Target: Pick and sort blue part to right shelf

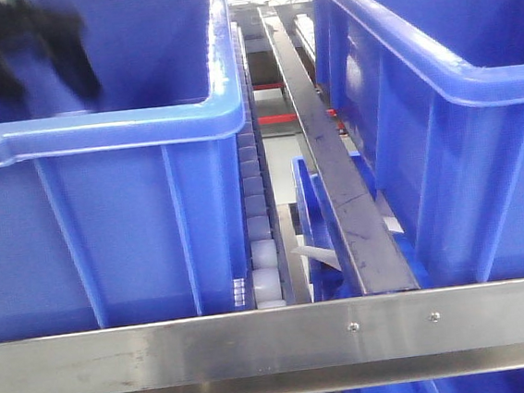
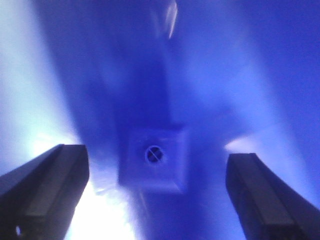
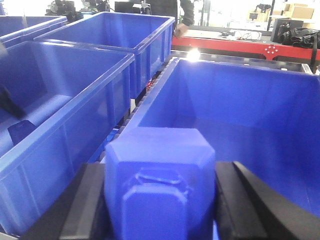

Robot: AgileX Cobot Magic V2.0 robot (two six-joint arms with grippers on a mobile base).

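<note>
Right gripper (image 3: 162, 202) was pinching the blue part (image 3: 160, 165): black fingers (image 3: 87, 205) pressed against both of its flanks, part upright between them. It was a chunky faceted block with chamfered corners and a raised tab on the near face. It looked like moulded plastic, so I'd judge it stiff, light and not fragile. The glossy skin could slip, though, and the flat opposite sides seemed the sensible place to clamp, which is where the fingers sat.

The part hung above the near rim of the right bin (image 3: 240, 100), just inside its corner and not touching anything below. The bin's floor showed blue and bare where I could see it. I took that bin for the right-shelf target, so the carry looked nearly done, with the drop not yet made. A second bin (image 3: 75, 100) stood just beside it on the left.

Left gripper (image 2: 157, 192) was spread wide, empty, down inside a blue bin. A squarish blue piece (image 2: 154, 159) with a round screw hole lay on the floor between the fingers. The view was too blurred to say how close it was.

From the front, a dark smear of left arm (image 1: 15, 44) hung in the left bin (image 1: 107, 221). A roller track (image 1: 257, 225) and a steel rail (image 1: 335, 180) ran between it and the right-hand bin (image 1: 463, 159), and a steel crossbar (image 1: 257, 341) ran along the front.
</note>
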